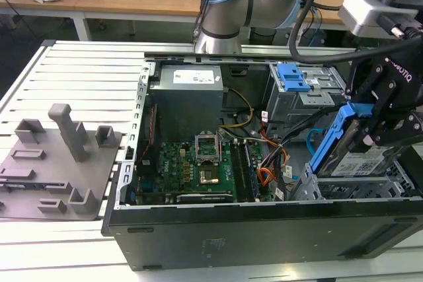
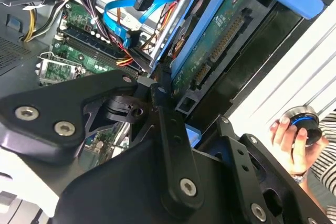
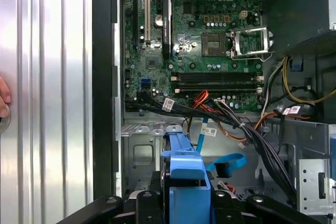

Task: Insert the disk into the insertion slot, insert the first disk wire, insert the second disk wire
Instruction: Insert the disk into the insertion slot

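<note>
In the first wrist view the gripper [image 3: 184, 199] sits closest to the lens. Its fingers are closed on the blue carrier of the disk [image 3: 186, 174], one at either side. Gripping the plastic frame probably keeps the pads off the label and the circuit board.

Just beyond the carrier's leading edge lies the insertion slot [image 3: 137, 153], the grey perforated cage. No drive is in it, so the disk is not yet seated. Near the cage the second disk wire [image 3: 227, 162] curls in a loose light-blue loop with its dark plug free, apparently lying clear of the disk's path. Farther on, a black wire bundle [image 3: 252, 135] crosses in front of the motherboard [image 3: 194, 40].

In the exterior view the disk hangs tilted, with one end raised toward the gripper and the lower end at the cage's top rim. I cannot tell whether they touch. I judge the tilt serves to line the carrier up with the cage's opening.

Behind stands the taller bay [image 1: 294, 77] with the blue latch. Well off toward the exterior view's left, a grey fixture tray [image 1: 59, 156] rests on the slatted table [image 1: 86, 64].

In the second wrist view a person's hand [image 2: 286, 138] holds a round knob [image 2: 306, 122] outside the computer, probably a control kept within reach.
</note>
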`<state>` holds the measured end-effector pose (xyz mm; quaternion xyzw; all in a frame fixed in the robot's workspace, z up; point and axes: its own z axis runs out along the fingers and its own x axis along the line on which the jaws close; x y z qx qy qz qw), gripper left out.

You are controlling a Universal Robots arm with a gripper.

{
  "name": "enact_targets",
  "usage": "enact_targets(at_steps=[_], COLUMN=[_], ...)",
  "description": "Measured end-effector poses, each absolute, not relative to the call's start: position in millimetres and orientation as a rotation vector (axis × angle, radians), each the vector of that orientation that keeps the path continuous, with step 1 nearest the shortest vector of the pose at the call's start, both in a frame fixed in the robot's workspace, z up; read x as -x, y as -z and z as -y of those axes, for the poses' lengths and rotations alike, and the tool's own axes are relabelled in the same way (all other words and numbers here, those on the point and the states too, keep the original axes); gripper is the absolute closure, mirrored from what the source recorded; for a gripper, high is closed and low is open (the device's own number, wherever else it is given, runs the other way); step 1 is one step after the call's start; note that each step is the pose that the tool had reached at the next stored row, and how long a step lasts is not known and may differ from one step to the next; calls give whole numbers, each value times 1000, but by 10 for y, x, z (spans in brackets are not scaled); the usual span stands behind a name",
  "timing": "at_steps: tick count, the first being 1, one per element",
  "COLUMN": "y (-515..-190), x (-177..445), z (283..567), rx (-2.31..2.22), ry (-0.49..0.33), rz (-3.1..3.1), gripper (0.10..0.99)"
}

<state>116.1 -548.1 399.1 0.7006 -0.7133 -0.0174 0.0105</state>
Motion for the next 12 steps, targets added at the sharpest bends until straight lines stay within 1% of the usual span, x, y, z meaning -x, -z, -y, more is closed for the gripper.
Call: enact_targets(at_steps=[7,12], y=[-3871,-3851], x=[-1161,-1161], z=[5481,5482], rx=[-2186,-2186], ry=[54,54], rz=[2226,2226], gripper=[725,725])
